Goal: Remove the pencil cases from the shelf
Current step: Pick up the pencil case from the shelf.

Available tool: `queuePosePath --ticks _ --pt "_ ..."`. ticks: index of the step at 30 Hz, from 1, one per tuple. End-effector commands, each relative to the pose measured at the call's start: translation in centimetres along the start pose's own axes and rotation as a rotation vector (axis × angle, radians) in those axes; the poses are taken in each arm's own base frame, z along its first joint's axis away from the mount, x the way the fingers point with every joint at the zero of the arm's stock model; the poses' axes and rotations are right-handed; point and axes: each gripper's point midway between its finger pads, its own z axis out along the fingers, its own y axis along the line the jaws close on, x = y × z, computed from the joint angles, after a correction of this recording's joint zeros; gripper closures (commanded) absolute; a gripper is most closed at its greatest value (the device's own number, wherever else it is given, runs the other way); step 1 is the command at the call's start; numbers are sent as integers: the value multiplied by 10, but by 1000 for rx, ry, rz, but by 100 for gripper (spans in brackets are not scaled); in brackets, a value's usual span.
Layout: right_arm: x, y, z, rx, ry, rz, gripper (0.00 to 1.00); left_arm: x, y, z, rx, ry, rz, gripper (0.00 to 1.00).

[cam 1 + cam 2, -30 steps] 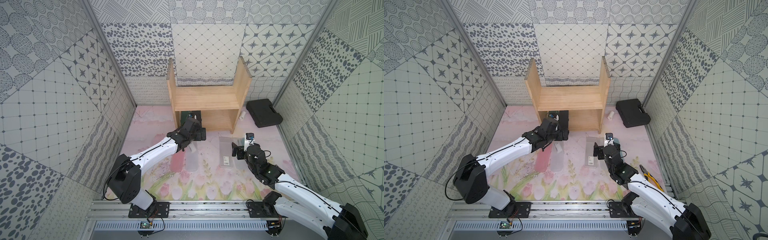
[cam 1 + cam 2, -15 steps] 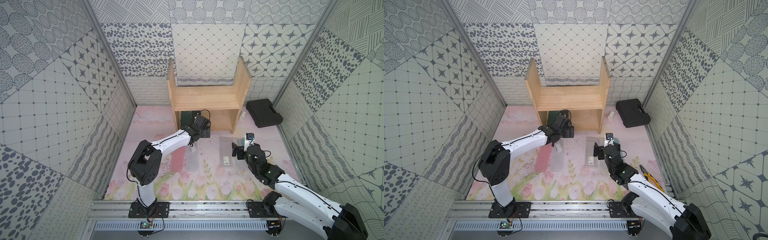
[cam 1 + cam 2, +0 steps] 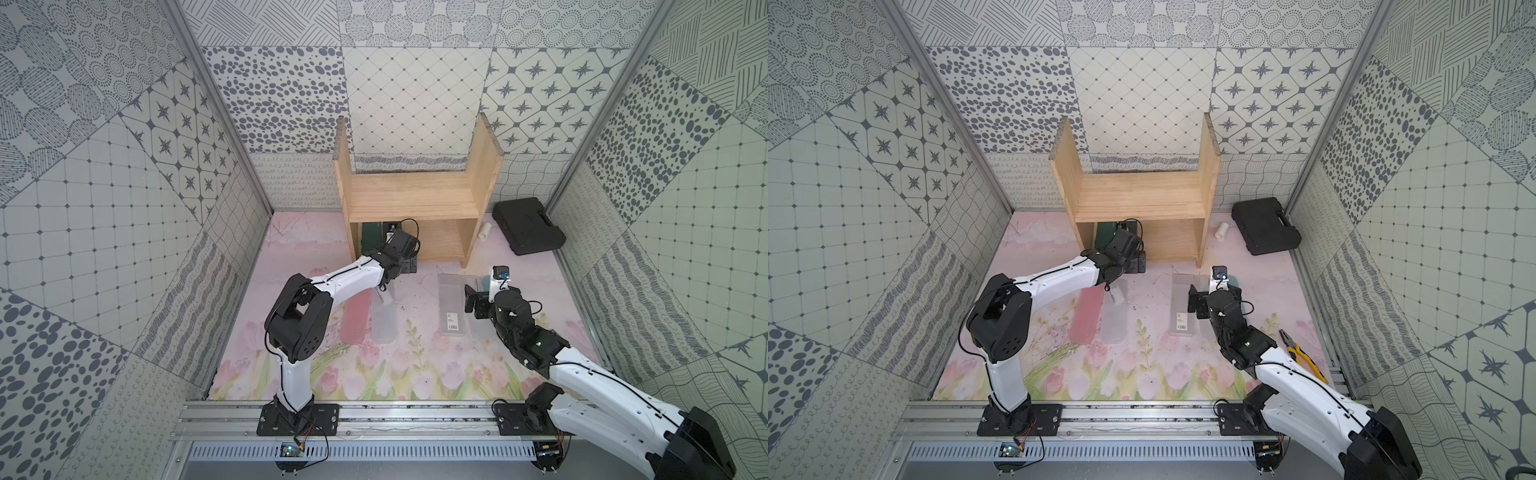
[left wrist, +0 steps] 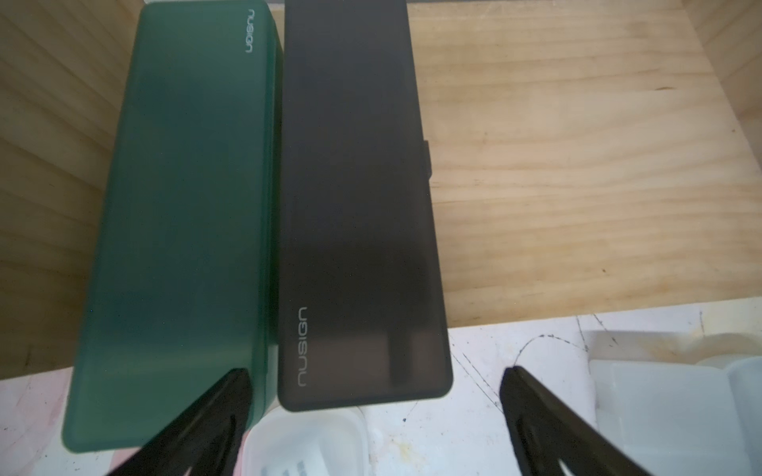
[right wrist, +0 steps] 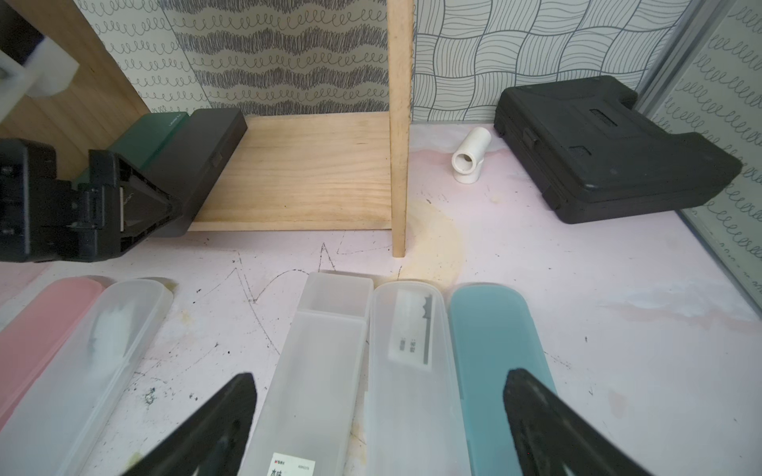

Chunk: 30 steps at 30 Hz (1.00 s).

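Now, left pincer (image 4: 375,371): jaws spread wide, nothing gripped; poised at the near end of the black case, at the shelf's lower tier.
Dark green case (image 4: 177,226): flat on the lower board, left end, beside the side panel; near end overhangs the front edge.
Black case (image 4: 358,226): just beside the green one on its right, parallel, same board, near end also past the edge.
Shelf (image 3: 411,199): pine, at the back of the table (image 3: 307,245); upper board bare.
Pink case (image 3: 356,320): on the table, in front of the shelf.
Frosted clear case (image 3: 384,320): alongside the pink one, right side.
Labelled clear case (image 3: 451,307): on the table, further right.
Second clear case (image 5: 408,371): between the labelled one and the blue.
Blue case (image 5: 495,371): rightmost of the row.
Right pincer (image 5: 379,375): released, empty, above the clear pair.
White pipe fitting (image 5: 470,158): right of the shelf.
Black tool case (image 3: 528,226): far right corner.
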Motion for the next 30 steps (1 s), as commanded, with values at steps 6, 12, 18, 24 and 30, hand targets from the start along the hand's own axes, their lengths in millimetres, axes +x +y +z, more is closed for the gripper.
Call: queuePosePath --ticks 6,12,18,24,30 --pt "-3 0 3 -2 -21 19 2 1 -6 4 31 17 -6 1" --pt "-1 1 4 -4 -16 18 2 3 -13 6 55 30 0 1" --pt "-1 1 4 -6 -13 19 2 1 -19 4 73 23 8 1" --pt "-1 1 5 -10 -13 21 2 1 -26 3 96 23 12 1" --pt "-1 2 4 -12 -13 24 2 -3 -25 2 69 18 10 1"
